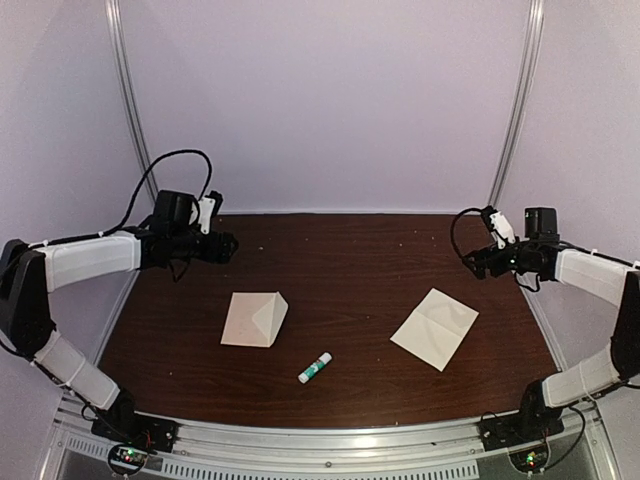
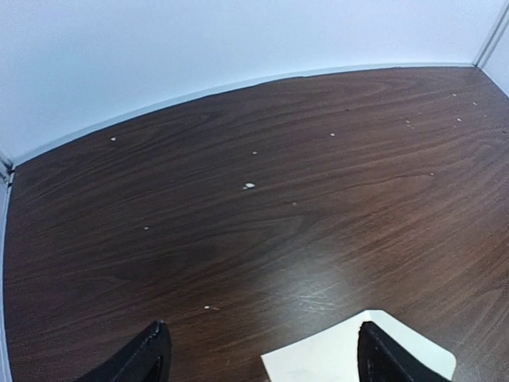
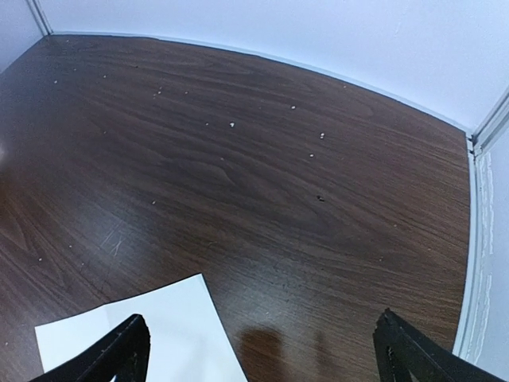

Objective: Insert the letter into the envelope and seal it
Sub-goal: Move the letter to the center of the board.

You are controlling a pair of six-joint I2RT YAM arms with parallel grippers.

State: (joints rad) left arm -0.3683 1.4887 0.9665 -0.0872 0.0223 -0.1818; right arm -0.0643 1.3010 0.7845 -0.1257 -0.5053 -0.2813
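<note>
Right of desk centre lies the letter [image 1: 435, 328], flat and turned diamond-wise, one corner toward the right hand [image 1: 470, 262]. It sits about 7 o'clock from that hand, near. The envelope [image 1: 254, 319] is at 9 o'clock from the letter, well apart, and about 5 o'clock from the left hand [image 1: 225, 245]. Both hands are wide and hold nothing. The letter looks near-square from above, so I can't call its long axis. Right arm is clearly nearer the letter, so I'd let it pick while the left steadies the envelope. Glue stick [image 1: 315, 367] lies between the papers, toward the desk's [image 1: 350, 260] near edge.
</note>
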